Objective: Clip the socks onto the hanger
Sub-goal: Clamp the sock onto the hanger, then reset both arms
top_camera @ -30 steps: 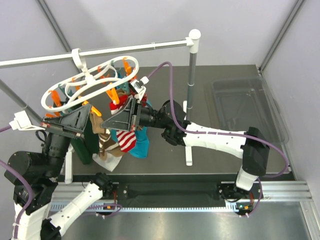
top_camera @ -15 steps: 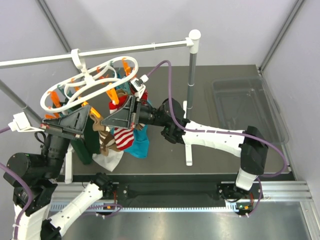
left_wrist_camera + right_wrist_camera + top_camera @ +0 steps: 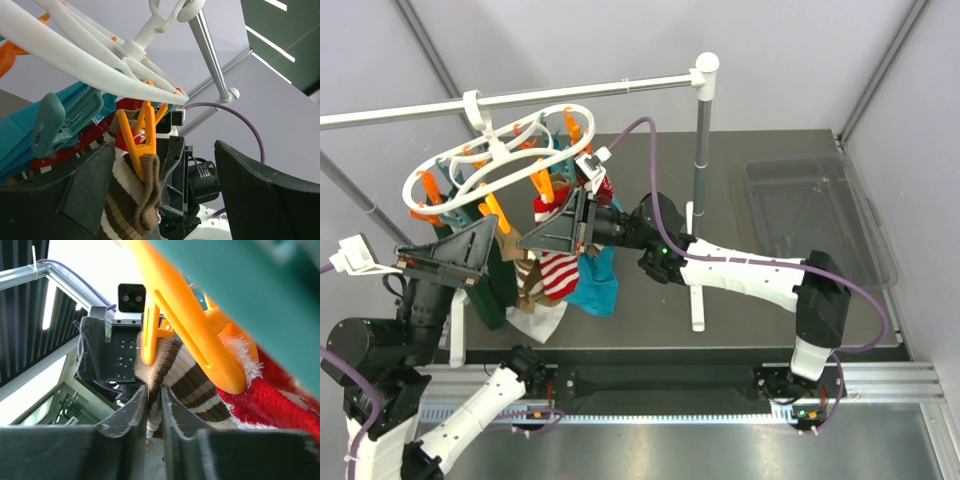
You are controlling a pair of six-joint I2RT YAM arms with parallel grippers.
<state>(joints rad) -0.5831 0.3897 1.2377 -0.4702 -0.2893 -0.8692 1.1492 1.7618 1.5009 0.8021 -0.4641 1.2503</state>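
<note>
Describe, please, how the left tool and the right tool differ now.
The left tool stands wide open, holding nothing; the right tool is nearly shut, pinching the brown striped sock. The left tool's fingers flank the orange clothespin without touching; the right tool's touch the sock just below it. Both sit at that clothespin.

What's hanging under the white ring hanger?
A teal peg, an orange peg gripping a brown striped sock, a red striped sock and teal cloth. Whatever hangs behind them is covered.
</note>
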